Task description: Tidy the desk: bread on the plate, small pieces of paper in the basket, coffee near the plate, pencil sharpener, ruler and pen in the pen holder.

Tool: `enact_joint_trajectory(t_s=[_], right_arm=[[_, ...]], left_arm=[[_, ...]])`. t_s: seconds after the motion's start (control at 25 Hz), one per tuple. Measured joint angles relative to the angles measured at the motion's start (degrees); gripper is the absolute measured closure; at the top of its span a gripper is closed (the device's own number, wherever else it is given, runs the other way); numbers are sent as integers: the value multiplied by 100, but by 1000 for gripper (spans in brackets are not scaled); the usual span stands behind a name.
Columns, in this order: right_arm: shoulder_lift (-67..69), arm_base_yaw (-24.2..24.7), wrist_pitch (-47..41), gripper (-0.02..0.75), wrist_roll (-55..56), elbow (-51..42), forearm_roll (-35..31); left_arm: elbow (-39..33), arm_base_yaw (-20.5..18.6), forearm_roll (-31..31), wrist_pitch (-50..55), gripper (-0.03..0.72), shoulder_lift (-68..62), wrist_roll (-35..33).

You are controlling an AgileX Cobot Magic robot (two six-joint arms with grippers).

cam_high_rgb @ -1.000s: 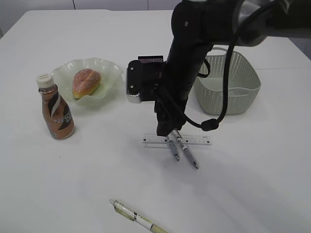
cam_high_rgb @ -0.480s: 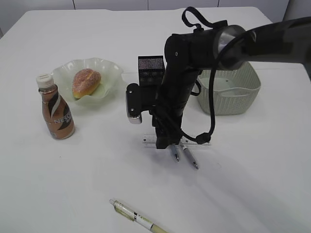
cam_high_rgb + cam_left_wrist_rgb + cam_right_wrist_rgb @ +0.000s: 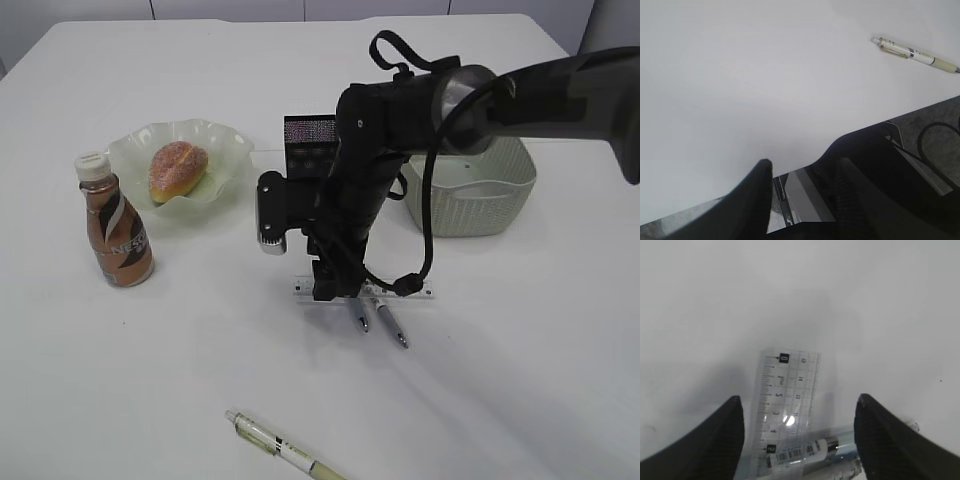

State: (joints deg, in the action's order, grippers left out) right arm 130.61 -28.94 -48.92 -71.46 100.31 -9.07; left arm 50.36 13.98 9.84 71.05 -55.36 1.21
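My right gripper (image 3: pixel 333 288) (image 3: pixel 798 399) hangs open just over the clear ruler (image 3: pixel 400 290) (image 3: pixel 790 390), one finger on each side of it. The ruler lies across two pens (image 3: pixel 391 325) (image 3: pixel 826 449). A third pen (image 3: pixel 283 450) (image 3: pixel 916 54) lies near the front edge. The bread (image 3: pixel 178 169) sits on the pale green plate (image 3: pixel 226 147), and the coffee bottle (image 3: pixel 115 226) stands left of the plate. The black pen holder (image 3: pixel 309 135) shows behind the arm. My left gripper (image 3: pixel 802 170) is open and empty at the table edge. No pencil sharpener or small pieces of paper are in view.
The pale mesh basket (image 3: pixel 478 195) stands at the right behind the arm. My right arm's wrist camera (image 3: pixel 270 210) hangs between the plate and the ruler. The table's near edge (image 3: pixel 850 132) runs just ahead of my left gripper.
My right arm has swung back and lowered its gripper a little to the left onto the ruler. The pen holder has come further into view behind it. Nothing on the table has moved.
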Motion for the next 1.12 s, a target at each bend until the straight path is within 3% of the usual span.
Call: enact_joint_trajectory(t_s=[1.12], right_arm=[[64, 0, -38, 203, -1, 0, -102]], left_arm=[[0, 0, 0, 0, 381, 0, 0]])
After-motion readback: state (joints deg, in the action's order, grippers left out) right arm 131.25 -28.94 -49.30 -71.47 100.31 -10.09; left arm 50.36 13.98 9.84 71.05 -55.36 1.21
